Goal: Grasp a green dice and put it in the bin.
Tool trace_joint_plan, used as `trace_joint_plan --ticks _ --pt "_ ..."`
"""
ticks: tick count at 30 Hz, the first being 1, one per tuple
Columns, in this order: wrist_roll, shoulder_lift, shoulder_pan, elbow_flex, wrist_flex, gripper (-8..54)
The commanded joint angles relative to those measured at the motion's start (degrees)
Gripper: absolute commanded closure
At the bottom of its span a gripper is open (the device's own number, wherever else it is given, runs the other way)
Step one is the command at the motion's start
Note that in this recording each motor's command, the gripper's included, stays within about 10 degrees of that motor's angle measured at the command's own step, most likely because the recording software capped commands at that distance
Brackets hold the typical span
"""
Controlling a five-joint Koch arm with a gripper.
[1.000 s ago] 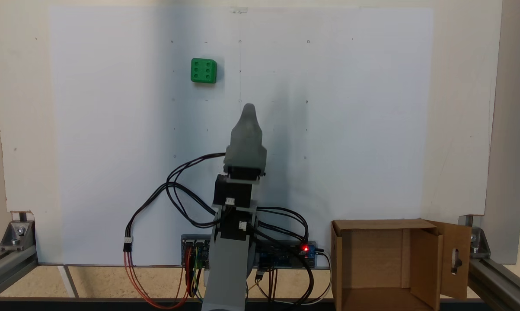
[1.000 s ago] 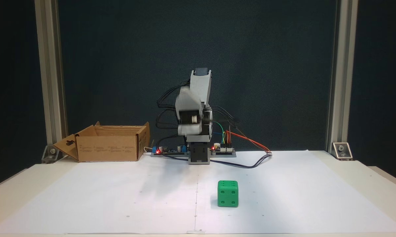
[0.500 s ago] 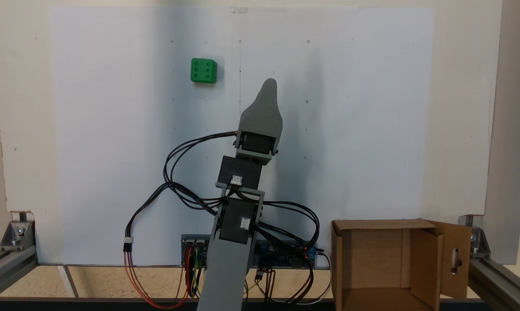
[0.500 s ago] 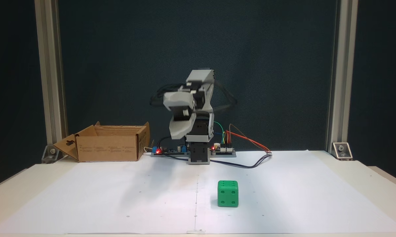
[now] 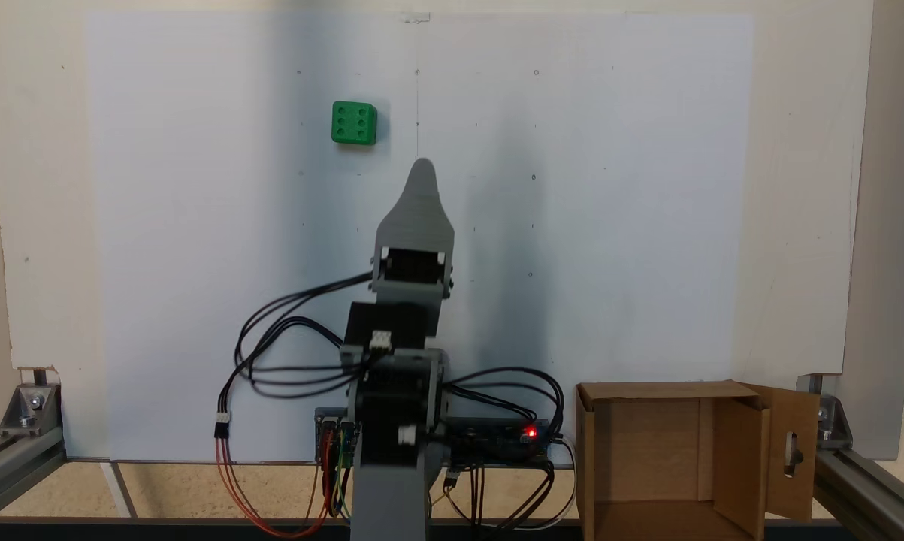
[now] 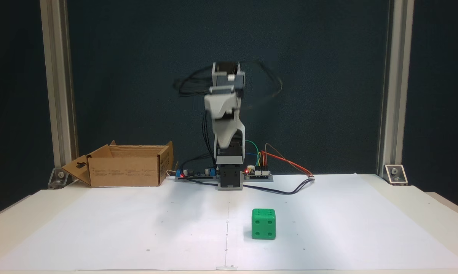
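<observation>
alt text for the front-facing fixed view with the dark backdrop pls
A small bright green plastic dice sits alone on white paper in the foreground, while the grey arm's gripper hangs raised above its base behind it, blurred. A brown cardboard box with open flaps stands at the back left.

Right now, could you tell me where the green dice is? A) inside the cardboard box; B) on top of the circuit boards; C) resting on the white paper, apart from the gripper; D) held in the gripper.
C: the green dice sits on the white paper, with the gripper raised well away from it and the bin off to the side.
</observation>
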Motion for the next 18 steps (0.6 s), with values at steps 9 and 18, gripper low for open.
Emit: trace_joint_plan --ticks 9,18 --pt "10.4 -17.9 -7.5 -27.1 35.3 2.3" --pt "13.4 -32.5 -11.8 -36.8 35.2 2.2"
